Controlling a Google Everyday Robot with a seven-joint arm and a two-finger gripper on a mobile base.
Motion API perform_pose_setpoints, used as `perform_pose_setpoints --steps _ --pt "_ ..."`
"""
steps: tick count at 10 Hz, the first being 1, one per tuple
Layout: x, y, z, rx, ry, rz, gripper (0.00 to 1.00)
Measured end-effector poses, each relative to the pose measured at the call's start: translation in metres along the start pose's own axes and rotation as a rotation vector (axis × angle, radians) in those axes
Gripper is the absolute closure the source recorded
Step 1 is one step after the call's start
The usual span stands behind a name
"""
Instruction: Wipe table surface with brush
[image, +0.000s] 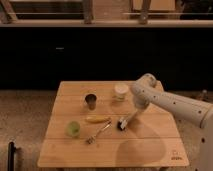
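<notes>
Camera view shows the gripper above the middle of the wooden table, shut and holding no brush, with its dark fingertips above the boards beside the banana.

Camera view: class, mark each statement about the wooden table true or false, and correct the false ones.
1. The dark cup stands left of the pale cup. True.
2. The gripper hangs over the table's left edge. False: it is over the right-centre part, right of the banana.
3. The gripper's dark tip is above the tabletop, just right of the banana. True.
4. The green object lies on the floor. False: it sits on the table, nearer its left side.
5. The banana lies behind the dark cup. False: it lies in front, nearer the camera.
</notes>
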Motion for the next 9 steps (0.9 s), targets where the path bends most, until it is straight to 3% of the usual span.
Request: perform_pose_setpoints --steps 2,4,7,9 --pt "-0.015 0.013 0.001 -0.010 -0.024 -0.033 0.96" --pt "-0.011 0.031 0.005 -0.031 -0.035 -0.028 0.96" --pt "0.031 0.068 0.015 -0.068 -0.015 0.040 0.96" --pt "0.061 0.080 0.021 -0.086 0.017 0.088 0.96"
